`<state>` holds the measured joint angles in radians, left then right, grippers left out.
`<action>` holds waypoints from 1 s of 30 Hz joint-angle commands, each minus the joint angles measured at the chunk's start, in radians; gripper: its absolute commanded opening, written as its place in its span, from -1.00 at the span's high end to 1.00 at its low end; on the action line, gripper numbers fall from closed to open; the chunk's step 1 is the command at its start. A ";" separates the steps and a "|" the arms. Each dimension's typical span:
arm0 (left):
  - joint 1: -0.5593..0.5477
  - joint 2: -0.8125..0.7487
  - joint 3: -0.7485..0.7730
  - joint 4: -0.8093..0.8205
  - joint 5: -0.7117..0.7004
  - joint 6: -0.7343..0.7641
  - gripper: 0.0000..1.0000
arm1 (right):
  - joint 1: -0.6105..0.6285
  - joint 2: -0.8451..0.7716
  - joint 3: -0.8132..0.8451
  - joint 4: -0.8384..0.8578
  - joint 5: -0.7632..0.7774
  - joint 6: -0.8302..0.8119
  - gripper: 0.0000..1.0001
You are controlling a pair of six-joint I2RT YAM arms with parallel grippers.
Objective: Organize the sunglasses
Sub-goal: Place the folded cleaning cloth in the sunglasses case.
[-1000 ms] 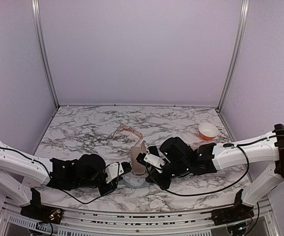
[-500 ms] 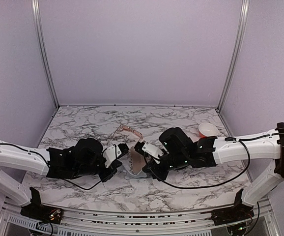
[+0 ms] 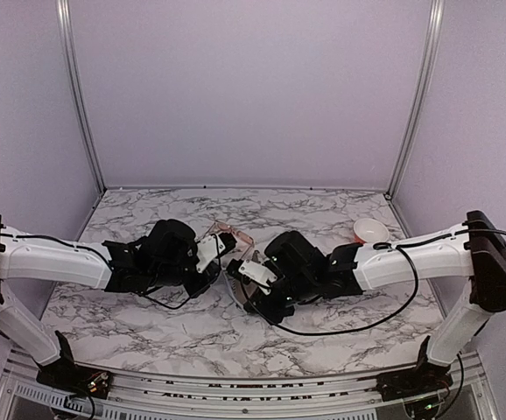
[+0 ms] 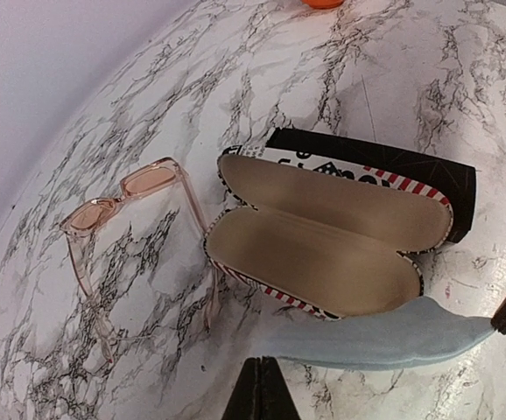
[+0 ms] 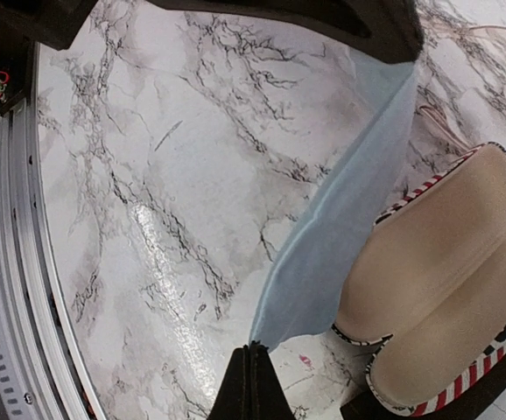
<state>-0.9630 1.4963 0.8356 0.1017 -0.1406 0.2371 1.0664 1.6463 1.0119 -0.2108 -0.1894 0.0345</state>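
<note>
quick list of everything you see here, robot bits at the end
sunglasses: one pair, pinkish frame and lenses, arms unfolded, on the table beside the open case
glasses case: one, striped outside, beige lining, lying open mid-table
black box: one, black, right behind the case's lid
cloth: one, pale blue, stretched along the case's near side
bowl: one, orange with white inside, far right of the table
table: one, white marble pattern
left pincer: one, black, shut on one end of the cloth
right pincer: one, black, shut on the other end
</note>
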 commanded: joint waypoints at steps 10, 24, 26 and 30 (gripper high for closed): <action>0.049 0.034 0.086 -0.040 0.062 0.076 1.00 | -0.005 0.087 0.104 0.078 -0.058 0.073 1.00; 0.069 0.046 0.113 -0.069 0.049 0.095 1.00 | -0.006 0.141 0.148 0.110 -0.056 0.079 1.00; 0.069 0.062 0.127 -0.071 0.049 0.098 1.00 | -0.008 0.146 0.146 0.110 -0.055 0.078 1.00; 0.069 0.092 0.159 -0.075 0.049 0.114 1.00 | -0.011 0.146 0.138 0.108 -0.048 0.082 1.00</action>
<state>-0.8982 1.5562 0.9390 0.0441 -0.0971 0.3283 1.0660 1.7767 1.1217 -0.1200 -0.2474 0.1085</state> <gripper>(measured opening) 0.005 0.007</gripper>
